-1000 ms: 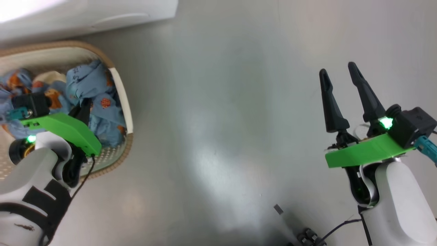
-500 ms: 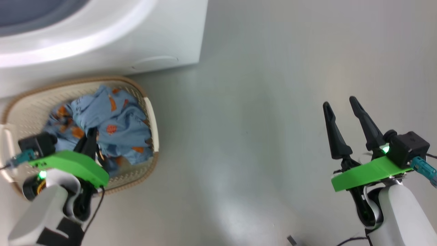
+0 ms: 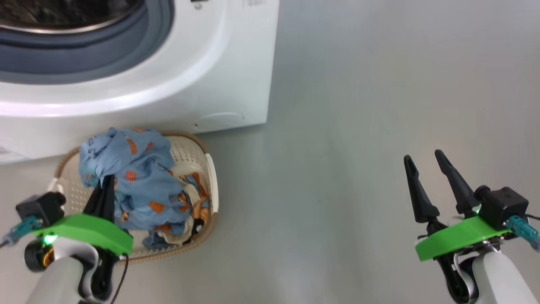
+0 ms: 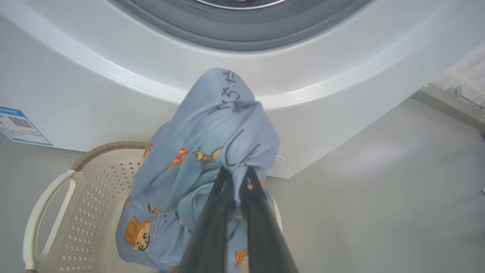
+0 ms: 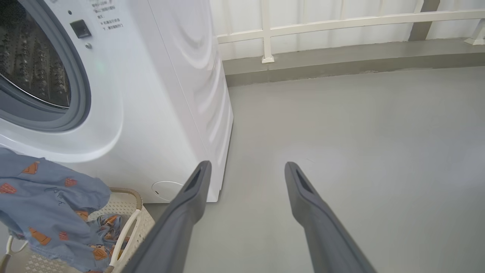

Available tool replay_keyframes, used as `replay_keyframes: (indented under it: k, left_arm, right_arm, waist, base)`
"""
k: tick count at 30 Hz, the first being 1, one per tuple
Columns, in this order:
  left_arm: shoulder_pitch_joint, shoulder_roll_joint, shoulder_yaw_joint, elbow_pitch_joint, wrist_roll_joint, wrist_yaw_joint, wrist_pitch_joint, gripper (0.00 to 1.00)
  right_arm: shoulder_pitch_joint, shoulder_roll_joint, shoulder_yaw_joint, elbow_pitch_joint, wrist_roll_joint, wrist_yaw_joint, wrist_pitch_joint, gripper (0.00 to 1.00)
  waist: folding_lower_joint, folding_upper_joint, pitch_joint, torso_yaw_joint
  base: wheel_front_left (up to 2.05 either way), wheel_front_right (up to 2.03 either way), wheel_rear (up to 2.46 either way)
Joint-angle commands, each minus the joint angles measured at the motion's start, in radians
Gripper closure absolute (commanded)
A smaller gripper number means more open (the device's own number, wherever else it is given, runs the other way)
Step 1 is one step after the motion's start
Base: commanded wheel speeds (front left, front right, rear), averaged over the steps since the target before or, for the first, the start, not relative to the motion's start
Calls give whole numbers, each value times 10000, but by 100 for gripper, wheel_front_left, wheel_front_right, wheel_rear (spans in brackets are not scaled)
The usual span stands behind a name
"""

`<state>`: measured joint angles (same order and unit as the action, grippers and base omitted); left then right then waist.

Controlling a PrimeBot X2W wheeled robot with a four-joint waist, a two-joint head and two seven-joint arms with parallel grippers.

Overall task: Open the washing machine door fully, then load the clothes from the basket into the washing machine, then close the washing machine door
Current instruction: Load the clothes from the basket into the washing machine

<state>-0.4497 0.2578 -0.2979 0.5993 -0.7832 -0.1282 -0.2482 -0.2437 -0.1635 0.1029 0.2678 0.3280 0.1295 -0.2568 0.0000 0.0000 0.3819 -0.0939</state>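
Fingers [image 4: 214, 223] of the left gripper [image 4: 235, 175] clamped narrow on a bunched fold of the clothes [image 4: 212, 129], tips buried in the light blue fabric, so depth of bite hard to judge. Garment hanging from that grip above the basket [image 3: 185, 154], lower end trailing down among further blue and cream pieces; hem free of the rim or not: cannot tell. Loading step in hand, judging by this. Amount left in the basket masked by the hanging garment. Blue label sticker [image 4: 19, 127] clipped at the edge of the left wrist view, print too small to read. Just behind the basket, the washing machine [image 3: 219, 63], with grey gasket [image 3: 84, 59] and steel drum [image 3: 63, 12] uncovered. Washing machine door therefore judged open already, extent of swing impossible to tell. Next move likely calling for a raise and a forward carry over the white lower lip into the drum, high enough to keep the trailing cloth from snagging, then a release well inside. Drum cut off by the top edge of the head view, depth and contents unclear. Far right, right gripper [image 3: 422, 155], fingers spread wide and empty over bare floor [image 3: 337, 126], well apart from basket and machine.
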Motion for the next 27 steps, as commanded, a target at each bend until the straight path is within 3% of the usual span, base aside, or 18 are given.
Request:
replay_keyframes:
  k: [1,27]
  left_arm:
    - [143,268,411,-265,145,-25,-135,100]
    - [3428,-608,3191,-4018,2437,-25,-135,100]
  right_arm:
    - [242,-115,162,-180,98,12,-49,0]
    - [1758,-372,-362,-115,313,12,-49,0]
  waist:
    - [0,0,-397,149]
    - [0,0,-2107,560]
  base:
    - [0,0,0]
    - [0,0,0]
